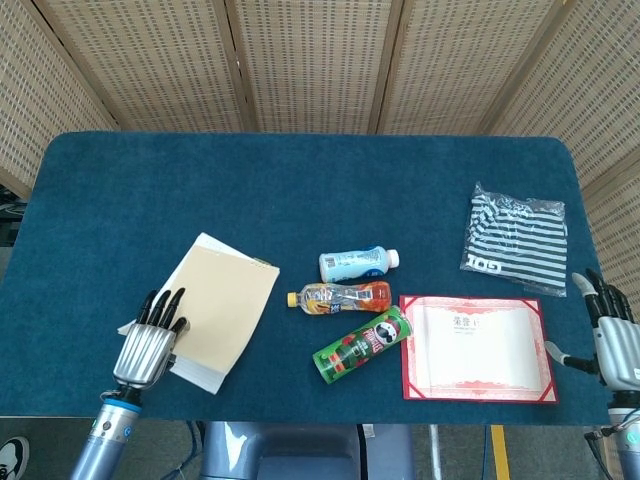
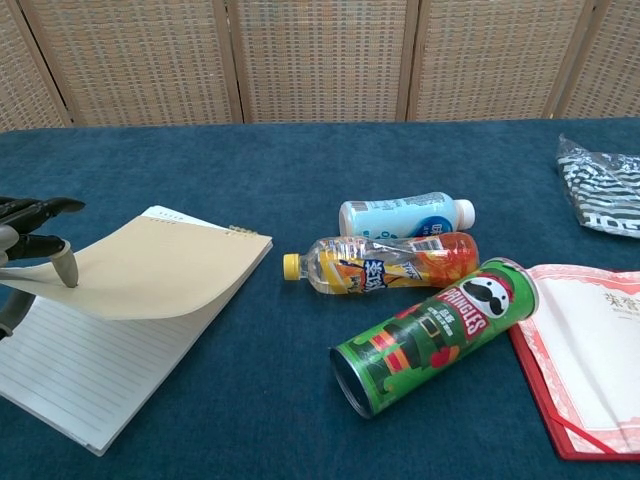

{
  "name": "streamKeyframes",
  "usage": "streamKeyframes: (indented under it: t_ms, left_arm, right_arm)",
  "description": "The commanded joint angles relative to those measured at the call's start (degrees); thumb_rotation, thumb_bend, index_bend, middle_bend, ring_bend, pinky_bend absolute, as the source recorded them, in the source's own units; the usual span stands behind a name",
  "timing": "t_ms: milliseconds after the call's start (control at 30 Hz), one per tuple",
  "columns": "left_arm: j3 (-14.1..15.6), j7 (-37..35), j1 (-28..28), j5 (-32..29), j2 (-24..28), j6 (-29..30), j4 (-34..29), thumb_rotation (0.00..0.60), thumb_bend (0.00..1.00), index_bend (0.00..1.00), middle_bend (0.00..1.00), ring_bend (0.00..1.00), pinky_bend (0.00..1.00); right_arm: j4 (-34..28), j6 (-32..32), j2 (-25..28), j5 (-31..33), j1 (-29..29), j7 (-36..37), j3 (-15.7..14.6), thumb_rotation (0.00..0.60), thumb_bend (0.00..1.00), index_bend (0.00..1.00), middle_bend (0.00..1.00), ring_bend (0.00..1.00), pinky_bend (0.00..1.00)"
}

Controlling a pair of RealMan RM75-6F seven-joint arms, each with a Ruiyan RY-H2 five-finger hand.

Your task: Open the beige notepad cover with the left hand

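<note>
The beige notepad cover [image 1: 224,304] [image 2: 150,268] is lifted at its near left edge and curves up over the lined white page [image 2: 90,365]. My left hand [image 1: 146,338] [image 2: 28,245] pinches that raised edge, with a fingertip on top of the cover and another below it. The notepad lies at the table's front left, spiral edge away from me. At the front right edge my right hand [image 1: 612,334] hovers with fingers spread, holding nothing; the chest view does not show it.
A white milk bottle [image 1: 358,263], an orange drink bottle [image 1: 340,297] and a green Pringles can [image 1: 362,343] lie beside the notepad. A red-bordered certificate [image 1: 478,347] and a striped cloth in a bag [image 1: 516,238] are on the right.
</note>
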Motion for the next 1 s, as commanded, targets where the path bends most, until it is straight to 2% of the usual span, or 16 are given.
streamKeyframes:
  t_ms: [33,733,1000]
  left_arm:
    - [-0.29,-0.23,0.39,0.23,0.11,0.24,0.27,0.600,0.69,0.78,0.00,0.00,0.00]
    - [2.54,-0.54,4.08,3.56,2.79,0.10,-1.79,0.600,0.70,0.78,0.00,0.00,0.00]
    - [2.14,-1.21,5.00,4.62,3.31,0.15,-1.68,0.600,0.70,0.78,0.00,0.00,0.00]
  right_arm:
    - [-0.04,-0.14,-0.06,-0.04,0.04,-0.15,-0.09,0.600,0.21,0.03,0.00,0.00,0.00]
    - [-0.34,-0.33,-0.25,-0.08,0.10,-1.29,-0.27,0.600,0.21,0.03,0.00,0.00,0.00]
    - [-0.60,-0.35,-0.30,-0.28,0.14,-1.83,-0.42,0.600,0.21,0.03,0.00,0.00,0.00]
